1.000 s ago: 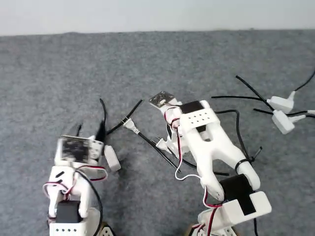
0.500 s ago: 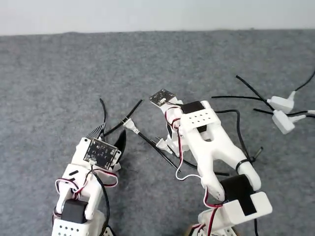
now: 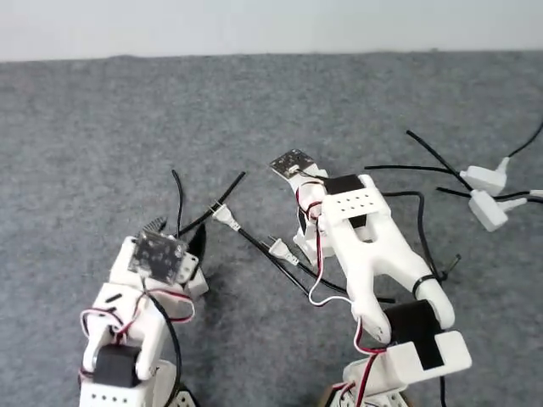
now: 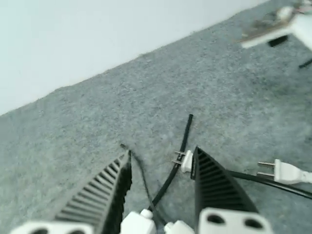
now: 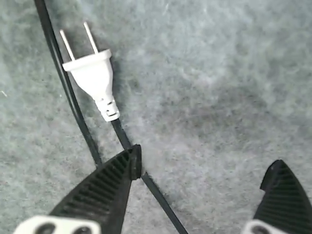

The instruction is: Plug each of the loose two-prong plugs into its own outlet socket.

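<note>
Two white two-prong plugs on black cords lie mid-table: one plug [image 3: 226, 217] farther out, the other plug [image 3: 280, 248] nearer. My left gripper [image 3: 176, 231] is partly open and held above the table, aimed at the far plug [image 4: 184, 160], which lies just past its fingertips; the near plug [image 4: 285, 171] lies off to one side. A white socket body [image 4: 140, 220] with a black cord lies between the left fingers near their base. My right gripper [image 5: 207, 157] is open wide above the carpet, and the near plug [image 5: 92, 73] lies just beyond one fingertip, untouched. Two more white outlet sockets [image 3: 485, 179] [image 3: 488, 210] lie at the far right.
Black cords [image 3: 271, 259] cross the grey carpet between the two arms and loop under the right arm [image 3: 365, 246]. More cords [image 3: 424, 170] run to the sockets at the right. A pale wall [image 3: 271, 25] bounds the far side of the table.
The left arm swung toward the middle, then eased back a little, with its open gripper now pointing at the far plug. The right arm shifted slightly rightward.
</note>
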Action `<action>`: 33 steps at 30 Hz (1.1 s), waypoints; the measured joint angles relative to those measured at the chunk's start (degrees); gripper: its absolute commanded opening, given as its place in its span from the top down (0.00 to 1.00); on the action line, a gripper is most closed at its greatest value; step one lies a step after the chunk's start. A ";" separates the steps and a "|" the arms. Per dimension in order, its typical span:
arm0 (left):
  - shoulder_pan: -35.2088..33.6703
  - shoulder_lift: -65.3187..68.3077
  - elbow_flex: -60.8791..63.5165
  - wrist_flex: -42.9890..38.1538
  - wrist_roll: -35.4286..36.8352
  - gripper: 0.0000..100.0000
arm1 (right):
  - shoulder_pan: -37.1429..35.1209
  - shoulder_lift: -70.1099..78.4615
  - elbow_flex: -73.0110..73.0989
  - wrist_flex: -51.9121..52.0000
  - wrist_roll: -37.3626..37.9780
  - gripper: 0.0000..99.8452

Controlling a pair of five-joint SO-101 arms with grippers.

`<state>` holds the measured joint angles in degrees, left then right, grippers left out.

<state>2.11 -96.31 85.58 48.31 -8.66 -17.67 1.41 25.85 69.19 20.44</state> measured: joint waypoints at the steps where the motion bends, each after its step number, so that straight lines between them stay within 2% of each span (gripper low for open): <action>1: -0.70 3.52 -1.32 -0.97 0.18 0.79 | 0.00 0.00 0.00 0.00 0.00 0.63; 5: -1.58 22.24 -8.62 -4.66 1.23 0.79 | -0.09 0.00 0.00 0.00 0.00 0.63; 9: -1.41 46.59 -19.43 -4.22 3.25 0.79 | -0.18 0.00 0.35 -0.97 0.00 0.63; 13: 1.41 69.36 -32.44 3.25 3.52 0.79 | -0.09 0.00 1.58 -2.55 0.00 0.63; 16: 4.22 81.23 -40.62 10.99 3.69 0.79 | -0.18 0.00 1.58 -2.99 0.00 0.63; 21: 5.36 85.36 -45.54 16.97 3.69 0.80 | -0.18 0.00 1.58 -3.08 0.00 0.63; 25: 5.36 83.52 -45.54 17.32 4.04 0.80 | -0.09 0.00 1.58 -3.08 0.00 0.63; 30: 2.20 81.41 -44.48 16.00 10.64 0.79 | -0.18 0.00 1.58 -3.08 0.00 0.63; 33: 0.26 81.32 -44.48 15.65 11.43 0.80 | -0.18 0.00 1.58 -3.08 0.00 0.63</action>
<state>2.37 -14.99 41.10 63.96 2.77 -17.85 1.41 27.43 66.11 20.44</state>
